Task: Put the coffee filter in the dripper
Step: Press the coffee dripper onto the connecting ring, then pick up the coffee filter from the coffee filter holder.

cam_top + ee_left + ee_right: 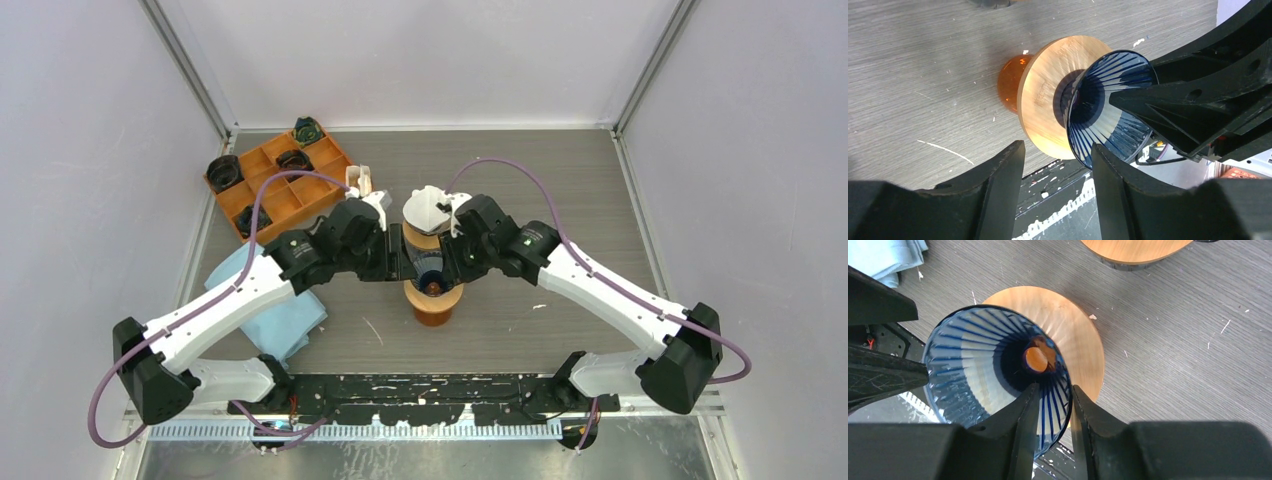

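Several dark items [225,172], too small to identify, sit in compartments of an orange tray [280,198] in the far-left corner of the bench [560,200]. A blue cloth [290,320] lies crumpled along the left edge, toward the near-left corner, partly under the left arm.

Left tool [1056,147]: fingers well apart, the cone's rim between them. It hangs just beside the left flank of the dripper [432,290]. In the left wrist view the right-hand finger [1118,190] reaches over the cone's rim; contact cannot be confirmed.

The dripper stands mid-bench, nearer the near edge than the far one. It consists of a blue ribbed cone [973,355] seated in a round wooden collar [1073,335], which rests on an orange vessel [1009,85]. Orange shows through the hole at the bottom of the cone. Pale patches show between the ribs; whether a coffee filter lies inside cannot be told.

A second wooden disc [1133,250] stands just beyond the dripper toward the far edge, apart from it.

Right tool [1055,390]: fingers a little apart, straddling the cone's rim on its right side. Whether they press on the wall cannot be told.
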You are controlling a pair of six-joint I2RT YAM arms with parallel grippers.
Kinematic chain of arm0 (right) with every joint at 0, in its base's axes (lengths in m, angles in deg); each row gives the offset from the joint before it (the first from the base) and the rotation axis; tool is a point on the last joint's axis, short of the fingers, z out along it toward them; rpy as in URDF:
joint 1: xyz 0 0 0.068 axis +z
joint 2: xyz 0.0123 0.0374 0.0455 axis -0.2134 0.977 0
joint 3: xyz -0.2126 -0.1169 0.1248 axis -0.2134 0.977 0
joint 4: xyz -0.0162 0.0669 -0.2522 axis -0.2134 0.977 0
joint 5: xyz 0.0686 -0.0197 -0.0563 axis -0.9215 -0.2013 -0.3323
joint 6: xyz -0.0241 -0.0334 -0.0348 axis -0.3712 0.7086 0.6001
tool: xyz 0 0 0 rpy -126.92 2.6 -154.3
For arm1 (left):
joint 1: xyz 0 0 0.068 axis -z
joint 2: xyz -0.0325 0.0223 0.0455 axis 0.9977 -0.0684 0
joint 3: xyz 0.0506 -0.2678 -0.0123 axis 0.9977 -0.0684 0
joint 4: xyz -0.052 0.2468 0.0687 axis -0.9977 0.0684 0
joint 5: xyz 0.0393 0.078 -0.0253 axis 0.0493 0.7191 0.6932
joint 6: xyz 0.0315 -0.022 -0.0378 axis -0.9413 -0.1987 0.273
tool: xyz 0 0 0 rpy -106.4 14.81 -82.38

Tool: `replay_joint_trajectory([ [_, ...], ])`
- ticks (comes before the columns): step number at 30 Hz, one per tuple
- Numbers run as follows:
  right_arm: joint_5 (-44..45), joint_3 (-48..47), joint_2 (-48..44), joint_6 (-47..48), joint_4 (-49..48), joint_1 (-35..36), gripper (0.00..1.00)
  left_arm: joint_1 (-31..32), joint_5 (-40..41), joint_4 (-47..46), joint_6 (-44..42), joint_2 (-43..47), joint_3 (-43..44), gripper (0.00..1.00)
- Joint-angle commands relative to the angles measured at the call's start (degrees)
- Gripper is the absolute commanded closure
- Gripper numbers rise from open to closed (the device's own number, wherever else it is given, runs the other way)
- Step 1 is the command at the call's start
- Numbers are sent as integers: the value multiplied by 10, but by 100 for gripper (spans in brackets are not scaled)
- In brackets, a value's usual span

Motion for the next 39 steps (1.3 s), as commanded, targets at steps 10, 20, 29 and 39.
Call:
replay_joint_trajectory([
  [10,34,-89,-10,21,14,2,51,-33,53,31,-52,40,65,33],
  [20,151,-99,-52,45,4,-5,37,-152,56,42,-111,50,88,31],
  [29,241,-48,-99,75,-40,-48,26,-247,39,-5,-135,9,98,30],
  [39,228,44,-158,112,-102,-155,11,-320,8,-67,-137,-94,138,36],
])
